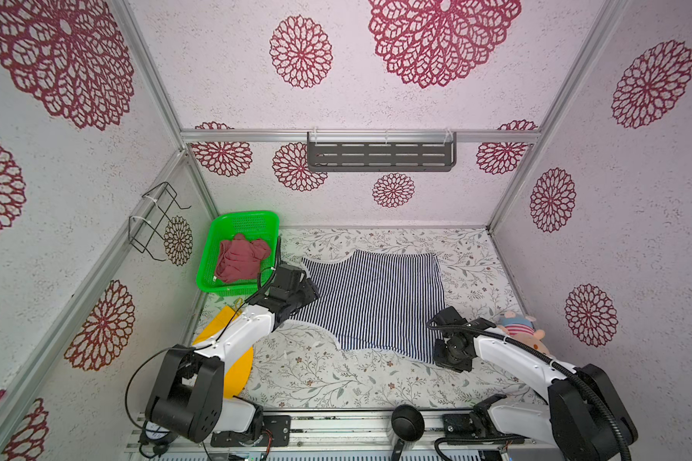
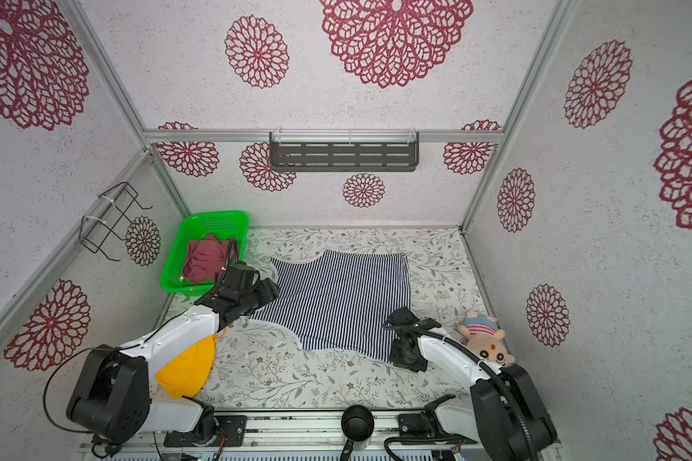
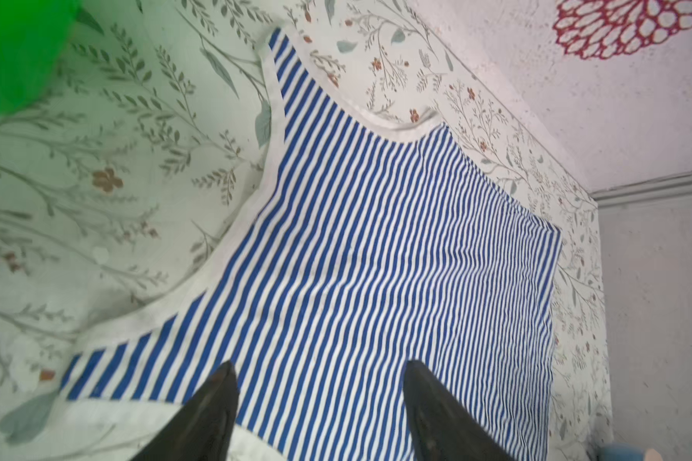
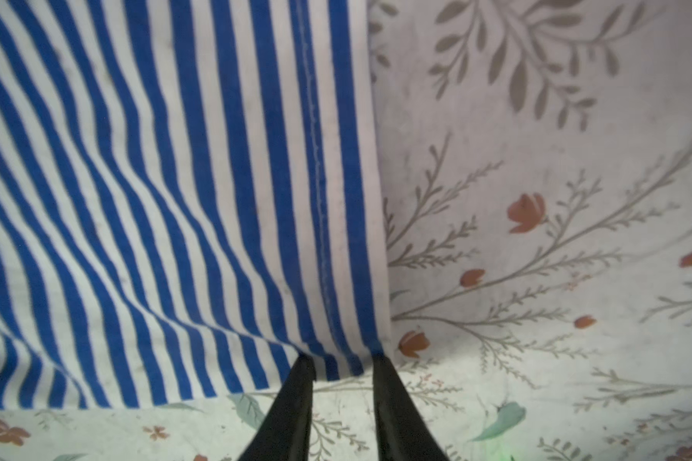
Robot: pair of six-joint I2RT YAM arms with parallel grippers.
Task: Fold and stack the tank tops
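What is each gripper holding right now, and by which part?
Nothing is held. The left gripper hangs open over the striped tank top; the right gripper stands open, tips at its hem corner.

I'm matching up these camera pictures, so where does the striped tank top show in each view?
Both top views: striped tank top spread flat mid-table.
Left wrist: stretching away beyond the left gripper.
Right wrist: its corner at the right gripper's tips.
Shared landmark: floral table cover.

Your arms have smooth white shells [image 1: 248, 325], blocky black joints [image 1: 188, 393] and black cables [image 1: 456, 328]; the left gripper [image 3: 320, 362] has pointed black fingers [image 3: 212, 419].
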